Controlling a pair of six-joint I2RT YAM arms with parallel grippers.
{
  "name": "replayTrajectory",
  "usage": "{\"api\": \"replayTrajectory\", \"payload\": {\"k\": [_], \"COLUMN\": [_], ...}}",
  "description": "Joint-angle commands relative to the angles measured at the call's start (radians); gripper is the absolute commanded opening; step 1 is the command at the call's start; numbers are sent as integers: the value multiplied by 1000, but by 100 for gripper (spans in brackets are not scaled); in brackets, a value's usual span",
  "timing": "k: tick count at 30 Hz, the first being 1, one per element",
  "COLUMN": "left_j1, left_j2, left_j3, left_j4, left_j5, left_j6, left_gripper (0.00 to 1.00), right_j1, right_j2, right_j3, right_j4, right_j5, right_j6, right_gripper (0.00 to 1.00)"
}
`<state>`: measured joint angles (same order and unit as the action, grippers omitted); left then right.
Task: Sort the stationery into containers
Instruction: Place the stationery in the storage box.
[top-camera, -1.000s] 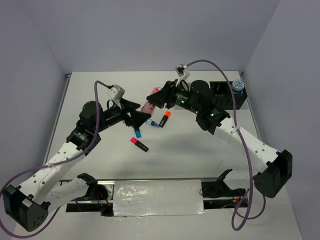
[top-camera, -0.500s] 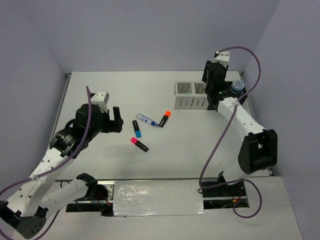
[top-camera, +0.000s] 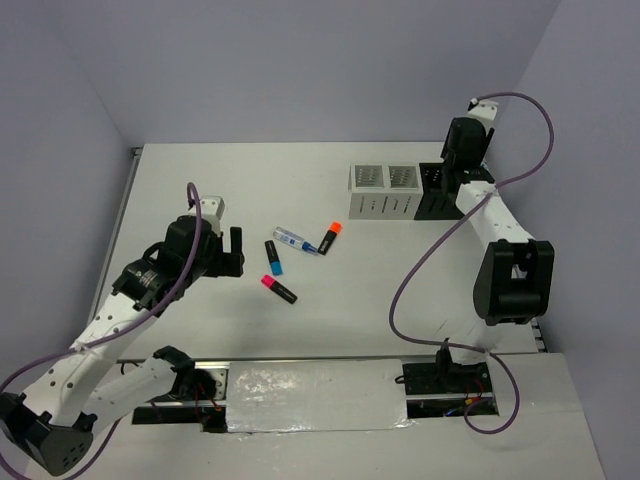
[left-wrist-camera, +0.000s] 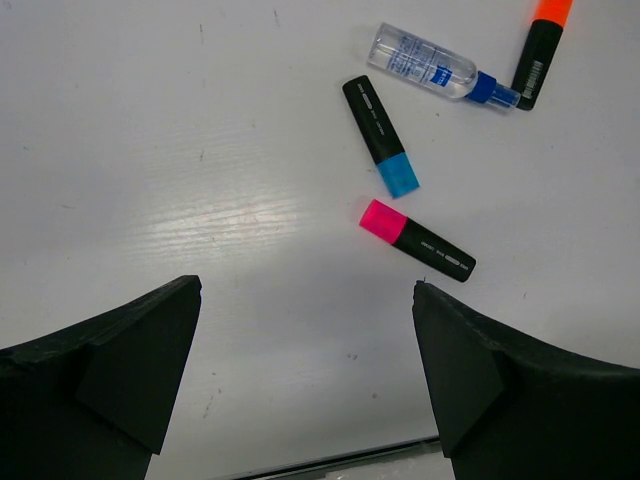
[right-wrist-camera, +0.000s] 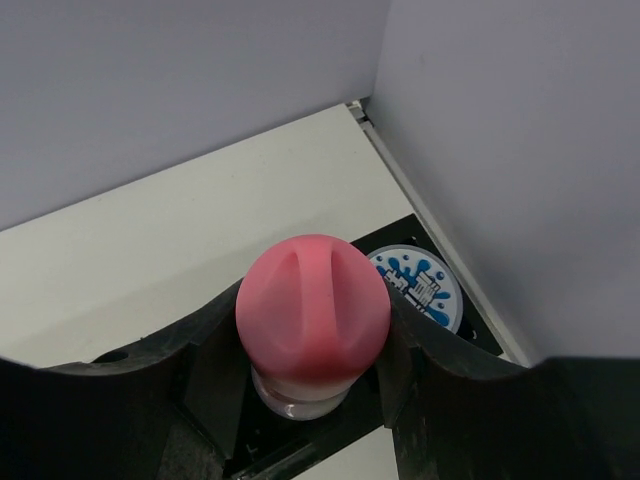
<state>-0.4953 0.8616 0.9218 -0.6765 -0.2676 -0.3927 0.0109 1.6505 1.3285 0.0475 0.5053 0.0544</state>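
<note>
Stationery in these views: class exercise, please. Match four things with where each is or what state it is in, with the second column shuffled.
Column one
1. pink-capped highlighter
2. orange-capped highlighter
3. pink-capped bottle
4. left pincer

Column two
A. gripped by the right pincer
B. open, holding nothing
C. beside the blue tip of the clear bottle
D. lying nearest the left pincer

Pairs: 1-D, 2-C, 3-A, 4-B
</note>
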Motion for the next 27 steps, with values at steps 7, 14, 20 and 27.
{"api": "replayTrajectory", "payload": {"k": [7, 14, 20, 27], "left_j1": [0, 0, 9, 67], "left_j2": [-18, -12, -3, 42], "left_j3": [15, 15, 20, 34], "left_j4": [35, 37, 35, 31], "left_j5": [-2, 2, 7, 7], "left_j6": [14, 15, 17, -1], "left_gripper": [99, 99, 99, 99], "right_j1": [-3, -3, -3, 46], "right_j2": [66, 72, 25, -76], "right_j3": [61, 29, -14, -51], "right_j4": [81, 89, 77, 5], "right_j5": [-100, -108, -97, -180], "right_j6": [25, 35, 93, 211], "right_gripper": [3, 54, 92, 100]}}
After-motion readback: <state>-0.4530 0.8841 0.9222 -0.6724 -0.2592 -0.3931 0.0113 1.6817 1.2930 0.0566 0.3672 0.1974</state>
